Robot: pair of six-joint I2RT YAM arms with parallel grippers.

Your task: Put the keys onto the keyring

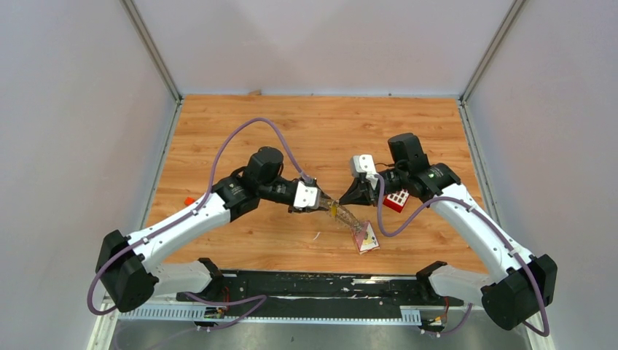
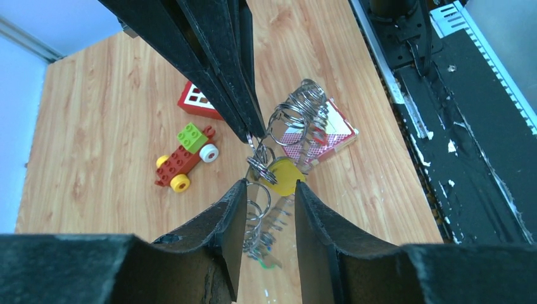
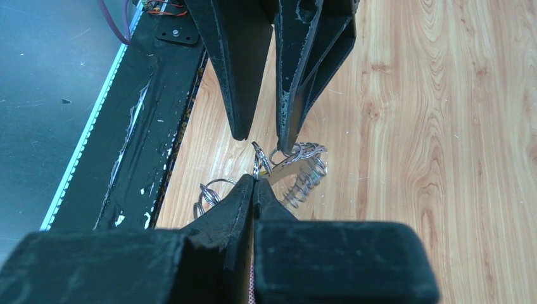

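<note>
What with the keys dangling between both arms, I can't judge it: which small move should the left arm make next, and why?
Probably close the left fingers on the rings hanging between them. The right fingers are shut, pinching a small ring, while the left fingers stand open around the rings below the yellow key tag, apparently gripping nothing.

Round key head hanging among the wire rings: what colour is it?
Yellow. The round key head shows best in the left wrist view.
</note>
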